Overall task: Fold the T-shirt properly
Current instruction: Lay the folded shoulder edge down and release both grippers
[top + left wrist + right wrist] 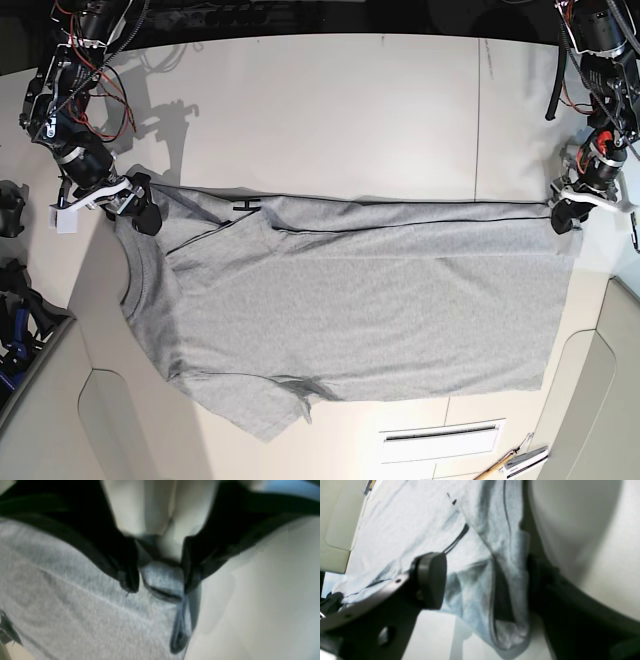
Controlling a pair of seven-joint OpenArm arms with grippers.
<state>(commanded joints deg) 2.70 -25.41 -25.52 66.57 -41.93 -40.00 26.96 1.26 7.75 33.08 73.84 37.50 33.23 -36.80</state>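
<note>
T-shirt (350, 300), soft, light, floppy grey cotton on the counter (330, 110), held pinched at its twelve-o'clock edge corners by left hand (562, 217) and right hand (138, 207).

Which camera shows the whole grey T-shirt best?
The base view: the light heather-grey cotton T-shirt lies spread across the white table, outline visible. The left wrist view and right wrist view show only part of the shirt.
</note>
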